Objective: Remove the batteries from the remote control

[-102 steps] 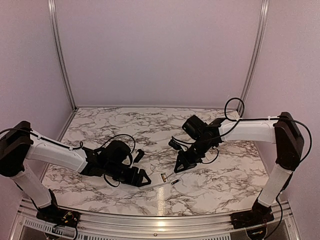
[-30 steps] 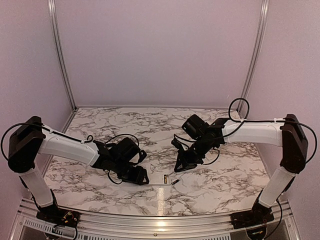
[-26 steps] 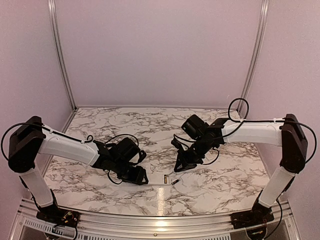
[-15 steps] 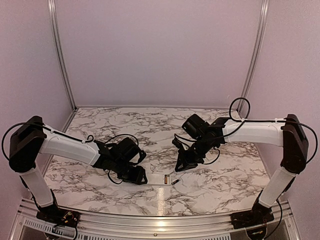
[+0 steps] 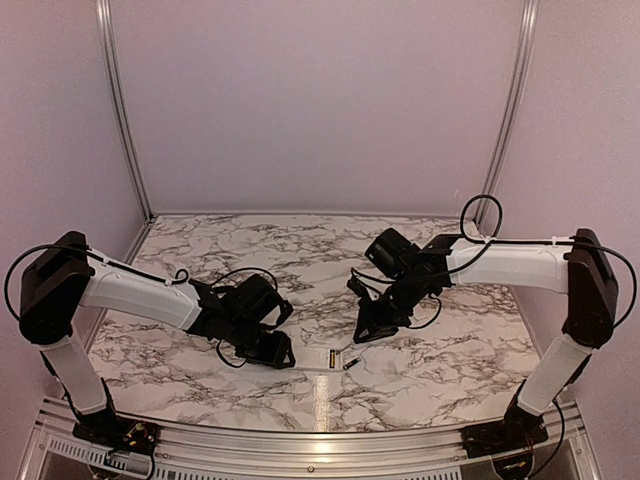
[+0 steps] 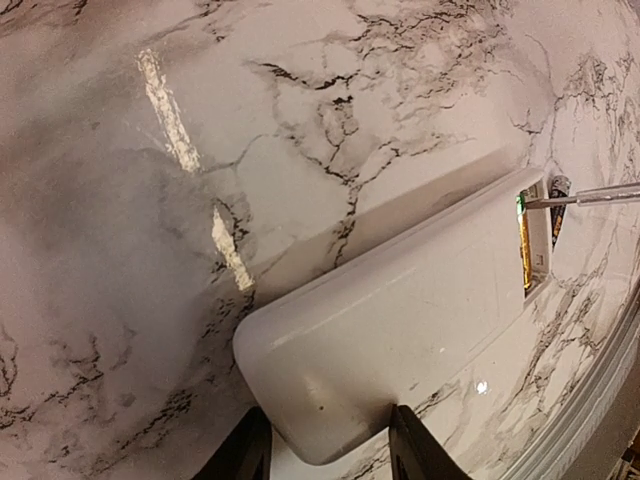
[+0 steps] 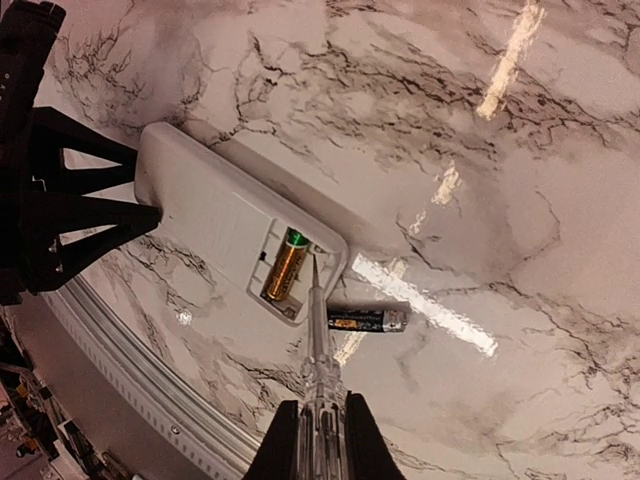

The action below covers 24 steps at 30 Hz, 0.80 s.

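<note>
The white remote control [image 6: 400,310] [image 7: 205,210] [image 5: 312,362] lies flat on the marble near the front edge. My left gripper [image 6: 325,445] [image 5: 281,355] is part open at its rounded end. At the other end the recess holds a golden-orange battery [image 7: 285,266] [image 6: 524,250]. A dark battery with a gold end [image 7: 367,320] [image 5: 350,364] lies on the table just beside that end. My right gripper [image 7: 318,430] [image 5: 364,331] is shut on a thin grey metallic rod [image 7: 318,310], whose tip rests at the recess edge next to the golden battery.
A metal rail [image 5: 320,440] [image 7: 130,385] runs along the near table edge, close below the remote. Purple walls with aluminium posts [image 5: 125,120] close in the back and sides. Loose black cables [image 5: 235,275] loop over both wrists.
The left jaws have closed in on the remote's rounded end. The right gripper with the rod has barely moved, and both batteries lie where they were.
</note>
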{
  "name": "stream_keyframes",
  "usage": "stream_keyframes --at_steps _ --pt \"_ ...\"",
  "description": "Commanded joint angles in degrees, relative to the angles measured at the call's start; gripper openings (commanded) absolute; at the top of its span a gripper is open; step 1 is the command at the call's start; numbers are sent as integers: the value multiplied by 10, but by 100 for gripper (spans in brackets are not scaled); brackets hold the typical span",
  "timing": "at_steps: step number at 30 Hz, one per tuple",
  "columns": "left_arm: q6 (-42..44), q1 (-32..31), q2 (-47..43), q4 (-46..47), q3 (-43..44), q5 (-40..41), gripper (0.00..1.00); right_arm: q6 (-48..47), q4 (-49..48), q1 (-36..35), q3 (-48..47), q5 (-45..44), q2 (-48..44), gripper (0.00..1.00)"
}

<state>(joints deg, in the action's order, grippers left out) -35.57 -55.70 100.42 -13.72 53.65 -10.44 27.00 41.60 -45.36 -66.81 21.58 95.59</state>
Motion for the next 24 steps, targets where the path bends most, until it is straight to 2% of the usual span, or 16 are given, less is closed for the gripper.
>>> stream_keyframes --at_steps 1,6,24 --pt "5 1 17 -34 10 8 42 3 -44 1 5 26 2 0" --pt "6 1 18 -39 11 6 42 2 -87 0 36 62 -3 0" --pt "13 1 26 -41 16 -2 41 9 -134 0 84 69 12 0"
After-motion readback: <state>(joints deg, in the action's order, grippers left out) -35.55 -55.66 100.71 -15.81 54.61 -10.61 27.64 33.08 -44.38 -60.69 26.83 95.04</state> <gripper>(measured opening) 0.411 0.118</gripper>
